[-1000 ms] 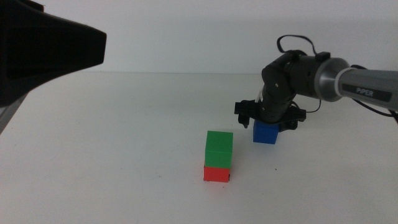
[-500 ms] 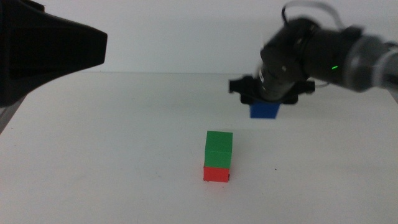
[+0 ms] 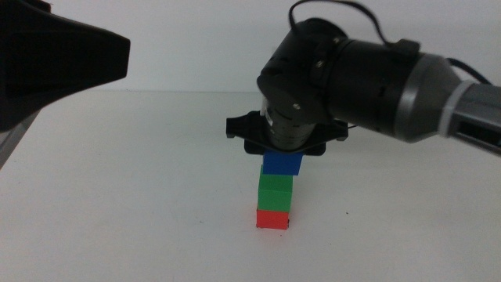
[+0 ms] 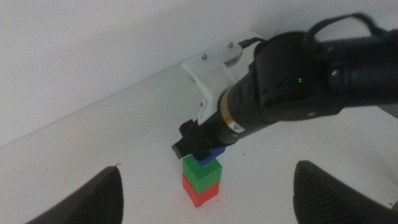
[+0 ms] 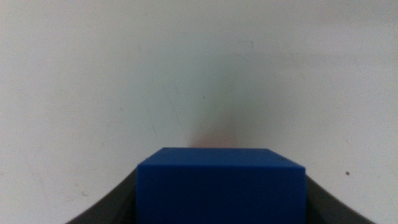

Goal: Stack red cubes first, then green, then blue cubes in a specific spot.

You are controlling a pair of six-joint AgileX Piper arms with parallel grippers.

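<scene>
The red cube (image 3: 274,218) sits on the white table with the green cube (image 3: 275,190) stacked on it. My right gripper (image 3: 282,157) is shut on the blue cube (image 3: 282,163) and holds it directly on top of the green cube, shifted slightly right. I cannot tell if the two touch. In the right wrist view the blue cube (image 5: 221,183) fills the space between the jaws and hides the stack. The left wrist view shows the stack (image 4: 200,180) under the right gripper (image 4: 199,146). My left gripper (image 4: 209,165) is open, high up and away from the stack. The stack covers the marked spot.
The left arm (image 3: 55,63) looms dark at the upper left of the middle view, near the camera. The right arm (image 3: 407,86) reaches in from the right above the stack. White tabletop (image 3: 141,196) surrounds the stack.
My right gripper lifted the blue cube from the table at the right, then carried it left to the top of the green cube. The red and green cubes have not moved.
</scene>
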